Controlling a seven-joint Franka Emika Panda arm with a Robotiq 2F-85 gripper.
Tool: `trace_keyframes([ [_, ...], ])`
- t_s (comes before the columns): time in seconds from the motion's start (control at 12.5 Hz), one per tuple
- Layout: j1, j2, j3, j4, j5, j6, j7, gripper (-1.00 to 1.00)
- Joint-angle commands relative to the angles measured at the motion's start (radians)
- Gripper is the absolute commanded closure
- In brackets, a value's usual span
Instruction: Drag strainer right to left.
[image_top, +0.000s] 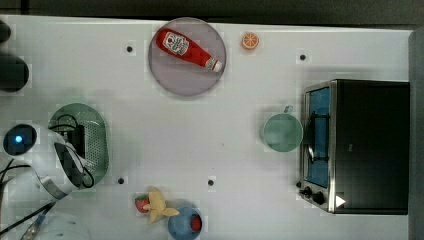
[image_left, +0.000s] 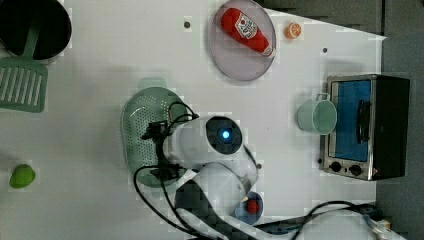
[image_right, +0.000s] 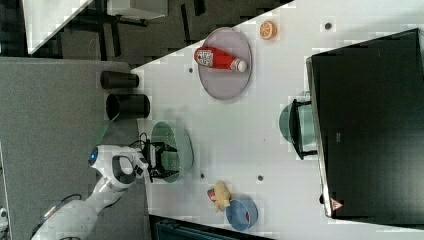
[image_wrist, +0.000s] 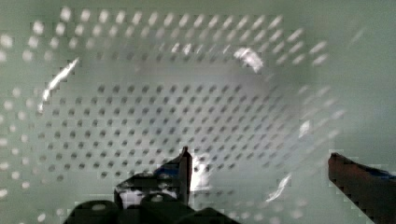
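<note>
The strainer (image_top: 96, 142) is a pale green oblong tray with a grid of small holes, lying near the top view's left edge. It also appears in the left view (image_left: 140, 117) and the right view (image_right: 179, 142). My gripper (image_top: 75, 136) hangs over its middle, seen too from the left view (image_left: 156, 152) and the right view (image_right: 165, 160). The wrist view looks down into the perforated floor (image_wrist: 187, 102), where the gripper (image_wrist: 259, 156) stands open, its two dark fingers wide apart with nothing between them. The arm hides part of the strainer.
A pale green cup (image_top: 282, 132) stands before a toaster oven (image_top: 360, 145) on the top view's right. A grey plate (image_top: 187, 80) holds a ketchup bottle (image_top: 187, 48); an orange slice (image_top: 250, 41) lies beside it. Blue bowl (image_top: 182, 225), toy fruit (image_top: 157, 205), spatula (image_left: 22, 85), lime (image_left: 22, 176).
</note>
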Motion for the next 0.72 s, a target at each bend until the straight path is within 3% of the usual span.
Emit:
trace_keyframes([
  [0.08, -0.019, -0.232, -0.124, 0.024, -0.017, -0.115, -0.206, -1.00],
  [0.72, -0.065, -0.708, -0.570, 0.026, -0.150, -0.561, -1.005, -1.00],
])
